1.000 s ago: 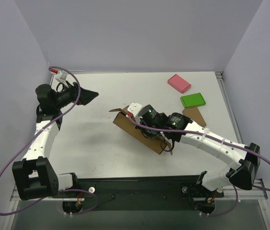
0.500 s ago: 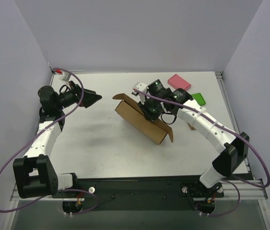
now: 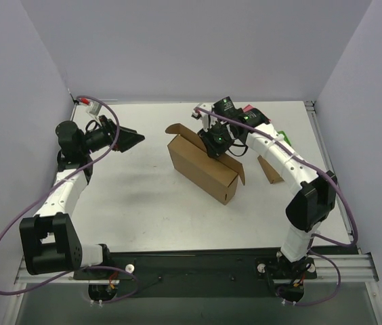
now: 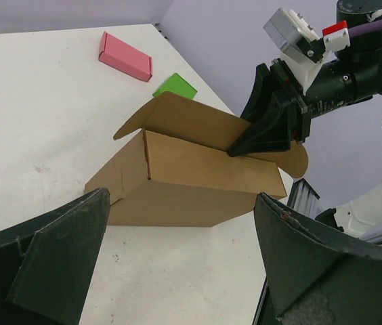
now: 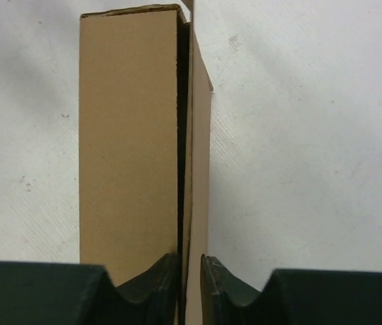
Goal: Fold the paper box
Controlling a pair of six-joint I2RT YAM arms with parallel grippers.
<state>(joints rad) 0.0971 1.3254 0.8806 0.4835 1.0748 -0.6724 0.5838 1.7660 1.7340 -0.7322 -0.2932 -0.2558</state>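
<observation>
Left gripper (image 3: 129,139): hovering at the table's 9 o'clock, well apart from the work, jaws spread wide and holding nothing. It is facing the paper box (image 3: 201,169), probably waiting to brace or press a panel.

Paper box: sitting at the centre of the table (image 3: 137,203), its long body running from 10 o'clock toward 5 o'clock. The walls are standing and a lid flap (image 4: 191,125) is rising along the far side, not yet tucked.

Right gripper (image 3: 217,143): reaching over the box's 1 o'clock edge with jaws narrow, straddling the thin edge of that flap. Whether it is pinching or merely flanking the cardboard cannot be told. The arm has been drawing the flap and box toward the far side.

Surroundings: a pink block (image 4: 124,56) is lying at 1 o'clock, a green block (image 4: 175,86) at 2 o'clock and a small brown piece (image 3: 270,169) at 3 o'clock. All are lying behind or under the right arm, crowding any swing to that side.
</observation>
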